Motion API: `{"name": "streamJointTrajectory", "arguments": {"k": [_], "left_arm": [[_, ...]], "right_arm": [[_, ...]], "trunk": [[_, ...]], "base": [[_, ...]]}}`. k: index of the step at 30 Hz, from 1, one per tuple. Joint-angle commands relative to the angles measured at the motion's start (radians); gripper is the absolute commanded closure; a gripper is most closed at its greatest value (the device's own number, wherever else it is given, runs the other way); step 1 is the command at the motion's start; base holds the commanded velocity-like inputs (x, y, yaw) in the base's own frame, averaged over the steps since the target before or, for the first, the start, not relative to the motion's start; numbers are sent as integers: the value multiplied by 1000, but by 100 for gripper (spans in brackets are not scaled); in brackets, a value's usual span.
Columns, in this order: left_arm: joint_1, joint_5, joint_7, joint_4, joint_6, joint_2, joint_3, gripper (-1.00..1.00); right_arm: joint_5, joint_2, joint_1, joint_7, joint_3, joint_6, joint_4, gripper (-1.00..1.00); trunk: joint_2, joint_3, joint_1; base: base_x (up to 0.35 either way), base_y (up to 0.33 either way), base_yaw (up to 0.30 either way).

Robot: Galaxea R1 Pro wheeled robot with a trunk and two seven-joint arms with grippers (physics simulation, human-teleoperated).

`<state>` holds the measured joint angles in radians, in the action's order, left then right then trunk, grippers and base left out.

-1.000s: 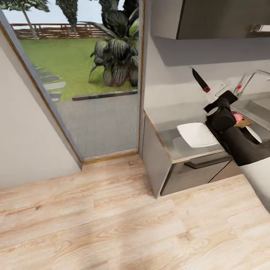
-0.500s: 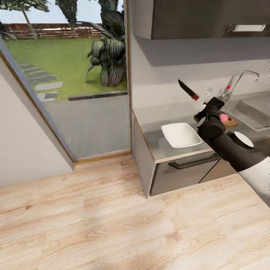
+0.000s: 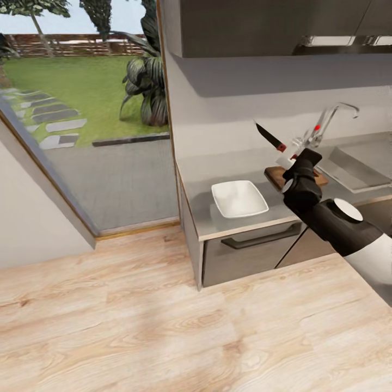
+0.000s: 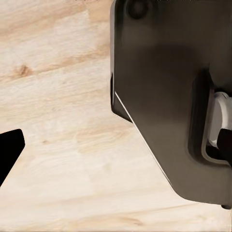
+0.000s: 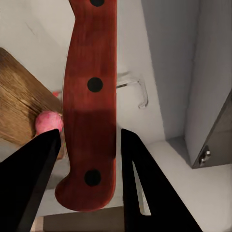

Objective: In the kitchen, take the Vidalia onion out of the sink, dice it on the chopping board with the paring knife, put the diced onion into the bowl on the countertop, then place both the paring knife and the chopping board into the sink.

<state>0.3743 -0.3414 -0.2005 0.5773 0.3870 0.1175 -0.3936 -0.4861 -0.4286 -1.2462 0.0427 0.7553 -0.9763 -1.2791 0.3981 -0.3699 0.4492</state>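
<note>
While the right hand (image 3: 291,155) grips the paring knife (image 3: 270,137) above the chopping board (image 3: 276,175), the right wrist view reveals the Vidalia onion (image 5: 48,123) on that board; whether the left hand is open cannot be told.

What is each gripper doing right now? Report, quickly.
Left gripper: cannot be told.
Right gripper: closed on the paring knife.

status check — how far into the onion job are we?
Done: the Vidalia onion is out of the sink and lies on the chopping board, whole. In hand: the right hand grips the paring knife by its red handle, blade raised over the countertop. Left: dicing, filling the empty bowl, then sinking knife and board.
</note>
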Motion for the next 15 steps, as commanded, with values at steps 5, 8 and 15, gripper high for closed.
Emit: {"name": "streamJointTrajectory", "arguments": {"k": [5, 8, 15], "left_arm": [[0, -7, -8, -8, 32, -3, -8, -100], [0, -7, -6, -17, 47, -9, -8, -100], [0, -6, -5, -30, 54, -13, -8, -100]], "right_arm": [[-27, 0, 6, 5, 51, -6, -1, 100], [-32, 0, 11, 6, 133, -7, -1, 100], [-37, 3, 13, 8, 173, -8, -2, 100]], "trunk": [[2, -2, 1], [2, -2, 1], [2, -2, 1]], "base": [[105, -318, 0], [112, -319, 0], [114, -319, 0]]}}
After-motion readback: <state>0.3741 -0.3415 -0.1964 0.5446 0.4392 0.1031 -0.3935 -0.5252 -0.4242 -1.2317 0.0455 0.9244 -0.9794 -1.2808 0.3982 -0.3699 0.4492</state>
